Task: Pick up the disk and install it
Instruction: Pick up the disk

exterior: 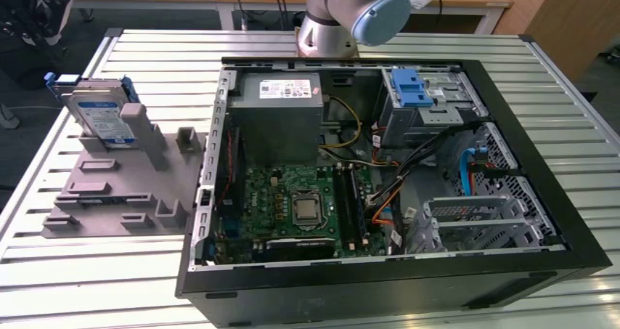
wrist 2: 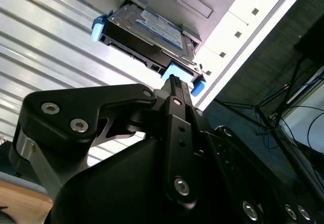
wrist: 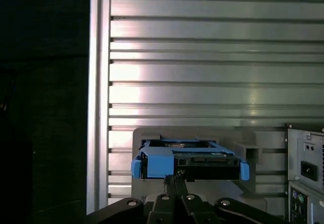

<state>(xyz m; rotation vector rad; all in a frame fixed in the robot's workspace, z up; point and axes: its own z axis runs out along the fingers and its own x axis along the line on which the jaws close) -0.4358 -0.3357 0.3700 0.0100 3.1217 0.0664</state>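
In the exterior view, the disk (exterior: 102,118) stands on edge in a grey holder (exterior: 126,191) on the slatted table (exterior: 97,271), to the exterior view's left of the open computer case (exterior: 542,75); nothing grips it. In the second wrist view, your gripper (wrist 2: 172,79) lines up with the disk's blue bracket; in the first wrist view, its fingertips sit clenched together, grasping nothing, before the disk in its holder.
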